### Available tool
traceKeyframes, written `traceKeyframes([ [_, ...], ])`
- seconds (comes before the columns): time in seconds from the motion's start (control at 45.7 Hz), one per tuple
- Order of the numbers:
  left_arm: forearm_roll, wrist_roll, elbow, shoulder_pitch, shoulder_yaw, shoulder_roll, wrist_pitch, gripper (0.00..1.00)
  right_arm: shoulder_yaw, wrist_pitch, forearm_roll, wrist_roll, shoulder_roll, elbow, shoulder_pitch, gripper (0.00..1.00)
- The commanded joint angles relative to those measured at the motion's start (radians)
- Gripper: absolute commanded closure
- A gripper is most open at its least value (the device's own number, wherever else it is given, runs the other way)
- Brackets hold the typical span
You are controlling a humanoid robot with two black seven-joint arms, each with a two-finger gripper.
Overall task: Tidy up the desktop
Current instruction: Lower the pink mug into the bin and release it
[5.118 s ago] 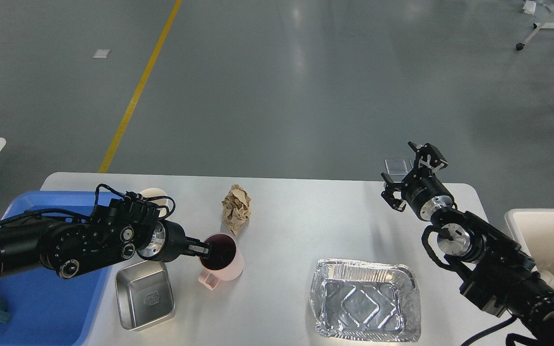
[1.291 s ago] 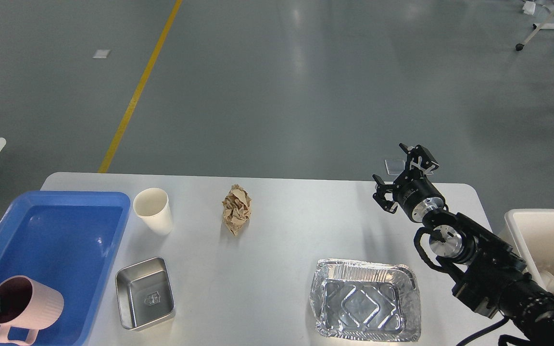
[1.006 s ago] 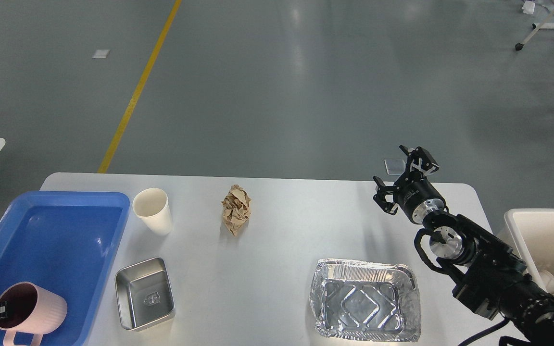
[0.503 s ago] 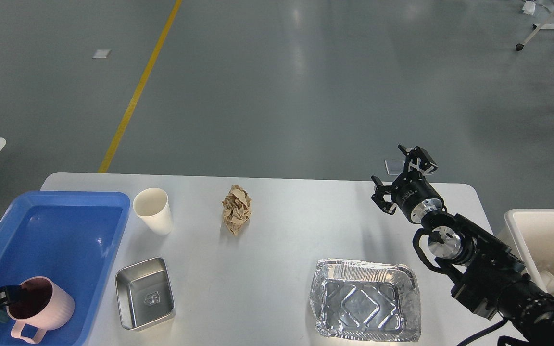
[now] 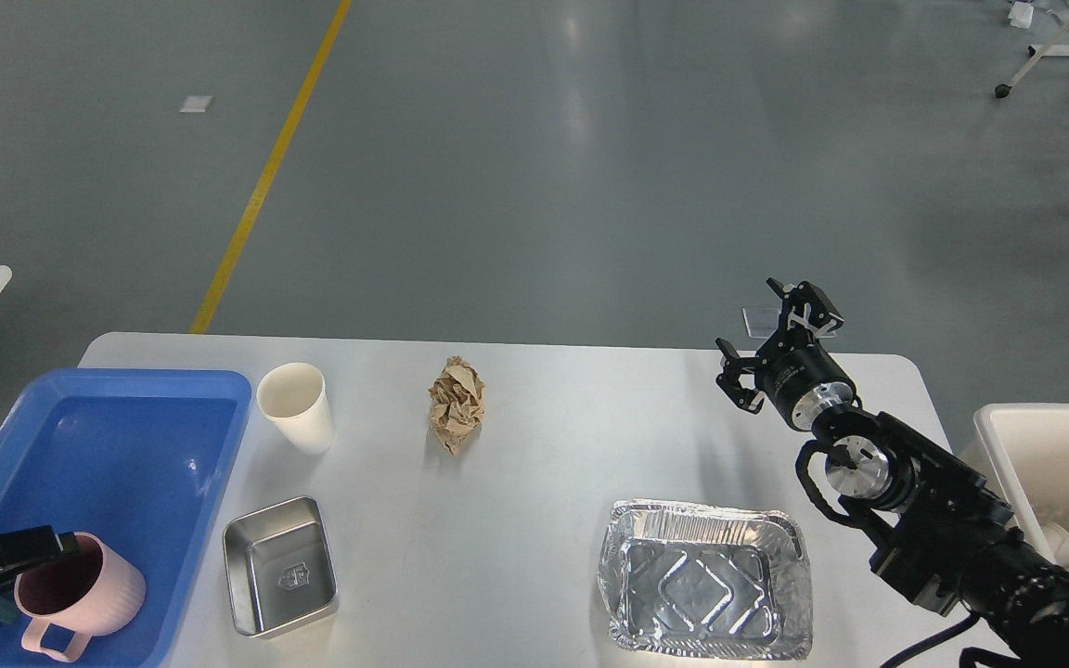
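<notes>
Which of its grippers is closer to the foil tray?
The right. The right gripper hangs open above the desktop, just beyond the foil tray's far right corner. The left gripper is far off at the pink mug in the blue tray.

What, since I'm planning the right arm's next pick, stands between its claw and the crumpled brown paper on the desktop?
Nothing visible. The right claw hangs open over the far right of the desktop, and only bare surface lies between it and the crumpled paper. The foil tray sits nearer the camera, off that line.
</notes>
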Motion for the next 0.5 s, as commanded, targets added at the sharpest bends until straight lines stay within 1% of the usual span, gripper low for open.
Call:
traceKeyframes([
  [0.0,-0.001,-0.002,-0.057,-0.002,-0.098,0.092,-0.097,0.18,0.0,0.0,0.0,0.0,0.0,0.0,-0.003,0.0],
  [0.175,-0.03,-0.003,-0.098,-0.002,-0.229,0.183,-0.194,0.18,0.0,0.0,0.0,0.0,0.001,0.0,-0.001,0.0],
  [0.306,-0.108,0.0,-0.098,-0.004,-0.344,0.223,-0.275,0.17,0.0,0.0,0.0,0.0,0.001,0.0,-0.001,0.0],
  [0.328,-0.117,0.004,-0.098,-0.004,-0.366,0.232,-0.291,0.17,0.0,0.0,0.0,0.0,0.001,0.0,-0.001,0.0],
  [0.35,-0.133,0.007,-0.097,-0.004,-0.419,0.252,-0.323,0.17,0.0,0.0,0.0,0.0,0.001,0.0,-0.001,0.0],
  [0.481,-0.136,0.012,-0.095,-0.004,-0.552,0.289,-0.383,0.16,0.0,0.0,0.0,0.0,0.001,0.001,-0.001,0.0],
])
